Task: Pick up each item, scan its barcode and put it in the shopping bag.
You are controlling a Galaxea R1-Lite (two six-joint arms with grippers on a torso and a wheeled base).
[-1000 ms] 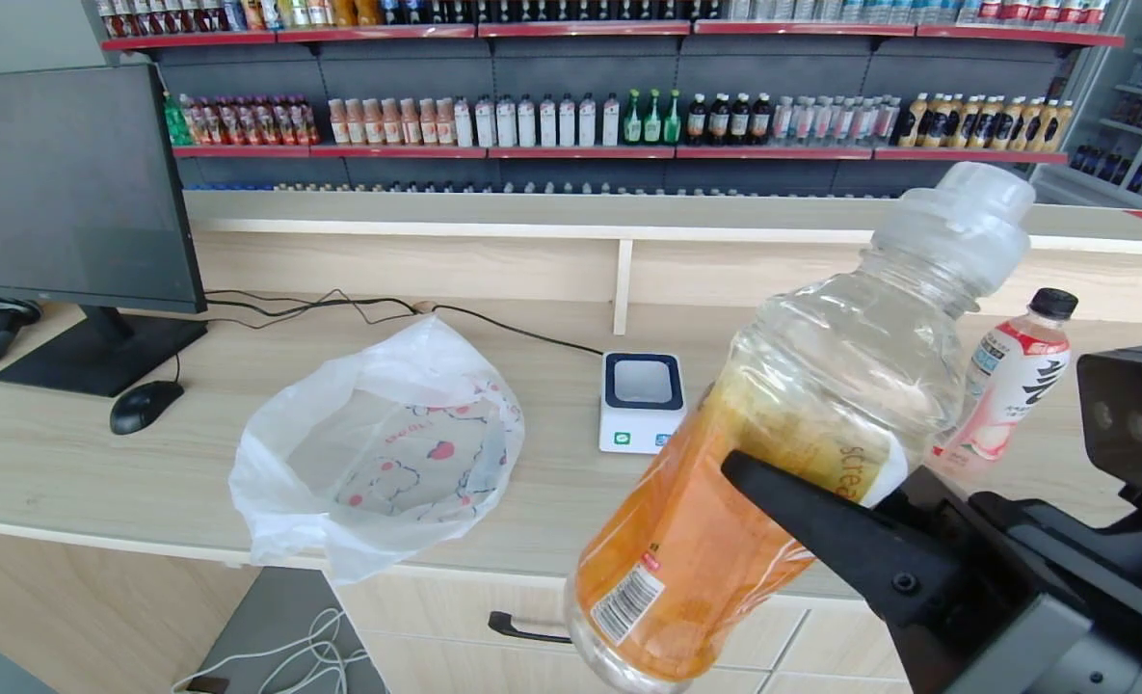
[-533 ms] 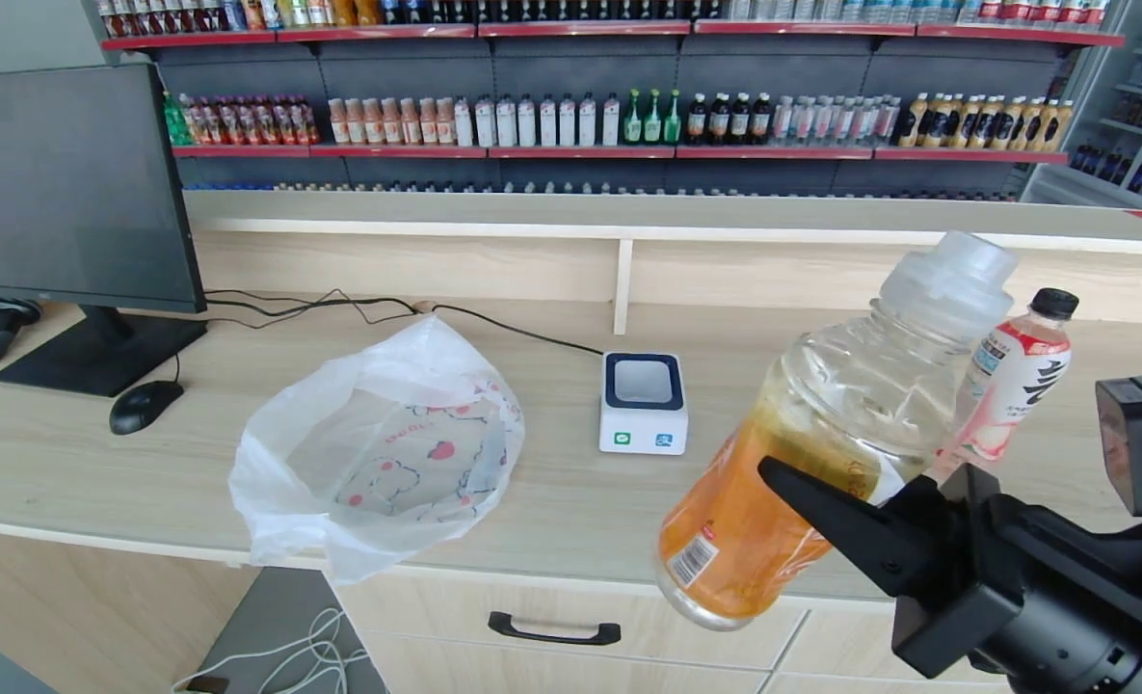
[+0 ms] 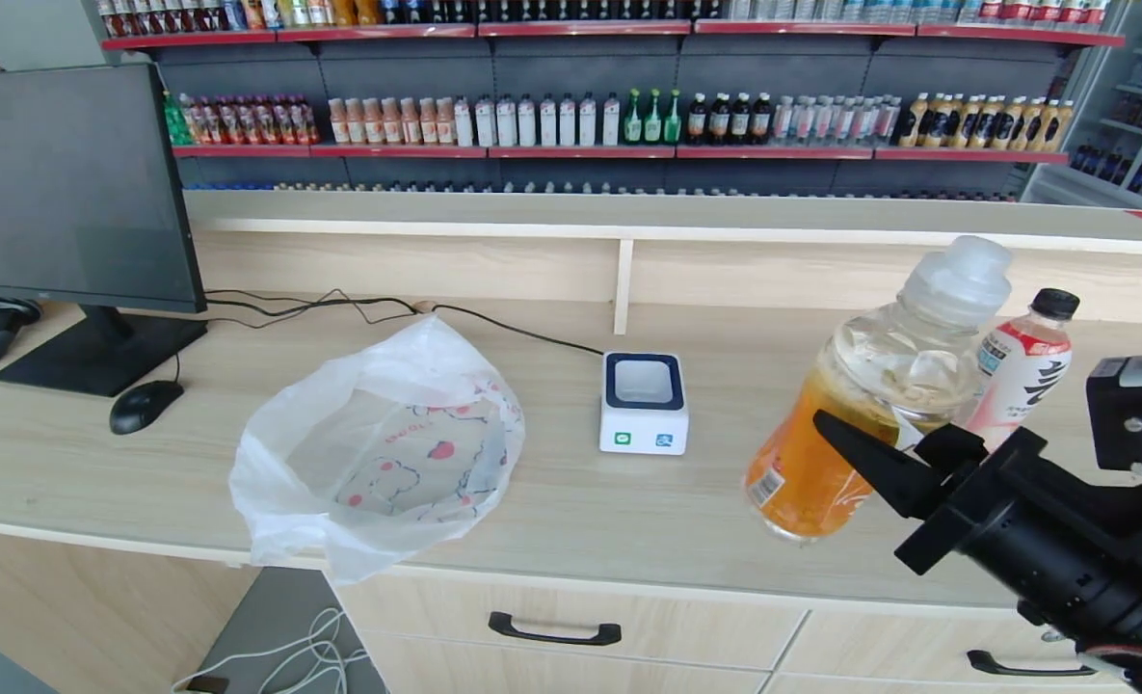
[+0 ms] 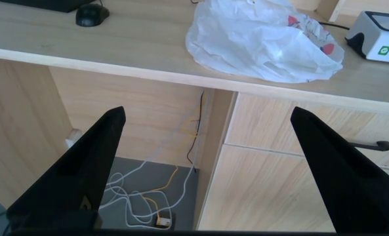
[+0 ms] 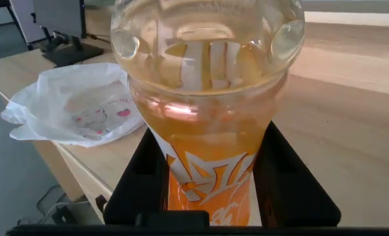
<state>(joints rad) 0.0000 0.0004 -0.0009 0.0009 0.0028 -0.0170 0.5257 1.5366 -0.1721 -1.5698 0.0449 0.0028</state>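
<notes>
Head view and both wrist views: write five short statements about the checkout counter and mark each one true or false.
1. The right gripper is shut on the clear plastic bottle of orange drink, which is tilted. True.
2. The white plastic shopping bag lies on the robot's right of the small white barcode scanner. False: it lies on the robot's left of it.
3. The scanner sits on the wooden counter between the bag and the held bottle. True.
4. The pink-labelled bottle with a black cap lies on its side. False: it stands upright behind the held bottle.
5. The left gripper grips the bag. False: it is open below the counter edge, holding nothing.
</notes>
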